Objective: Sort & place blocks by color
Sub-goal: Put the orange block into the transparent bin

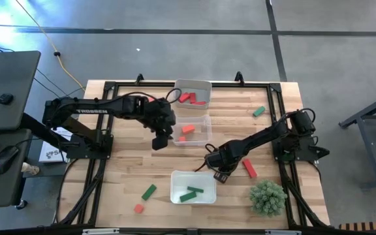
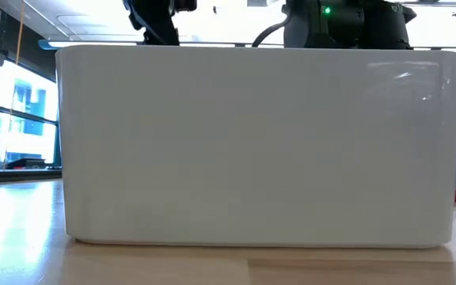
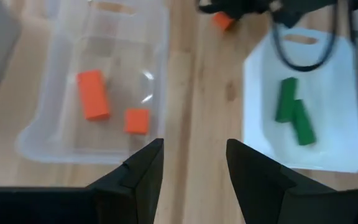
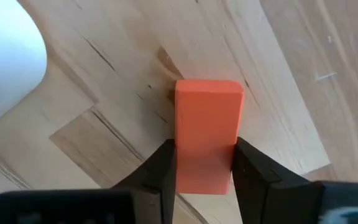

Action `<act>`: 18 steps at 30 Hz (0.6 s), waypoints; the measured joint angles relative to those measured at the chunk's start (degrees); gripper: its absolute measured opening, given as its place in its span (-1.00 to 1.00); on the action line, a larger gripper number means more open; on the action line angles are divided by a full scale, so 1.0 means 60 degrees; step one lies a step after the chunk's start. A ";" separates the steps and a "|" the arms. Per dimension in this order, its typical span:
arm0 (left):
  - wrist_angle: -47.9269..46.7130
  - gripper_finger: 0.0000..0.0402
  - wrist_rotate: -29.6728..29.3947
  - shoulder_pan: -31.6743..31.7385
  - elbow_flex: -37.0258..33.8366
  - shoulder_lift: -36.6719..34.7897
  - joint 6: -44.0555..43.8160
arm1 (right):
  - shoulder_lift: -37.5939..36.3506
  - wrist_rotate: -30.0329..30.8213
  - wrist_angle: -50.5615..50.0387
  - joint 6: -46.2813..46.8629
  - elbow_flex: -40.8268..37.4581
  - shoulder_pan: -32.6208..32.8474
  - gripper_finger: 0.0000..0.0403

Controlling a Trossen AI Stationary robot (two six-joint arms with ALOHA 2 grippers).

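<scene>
Bright even light, window glare, blurred left wrist view

The support is a light butcher-block wooden table (image 1: 129, 183) with a black frame along its edges. Three trays rest on it: one at the far edge (image 1: 204, 85), one just nearer (image 1: 207, 124), and one toward the near edge (image 1: 175, 186). Loose on the wood lie a green block (image 1: 259, 111) at far right, a crimson block (image 1: 249, 169) beside a bushy green plant (image 1: 267, 198) at near right, and a green block (image 1: 149, 192) and orange block (image 1: 138, 209) at near left.
</scene>
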 joint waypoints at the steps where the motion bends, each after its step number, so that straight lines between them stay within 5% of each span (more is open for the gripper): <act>1: -0.0082 -0.19 -0.0138 0.0066 0.0000 0.0000 0.0012 | -0.0002 0.0002 -0.0026 0.0063 0.0011 0.0000 -0.52; 18: -0.0649 -0.19 -0.0340 0.1738 0.0000 0.0000 0.1185 | -0.1580 0.0245 -0.0375 0.2118 -0.0026 -0.0252 -0.52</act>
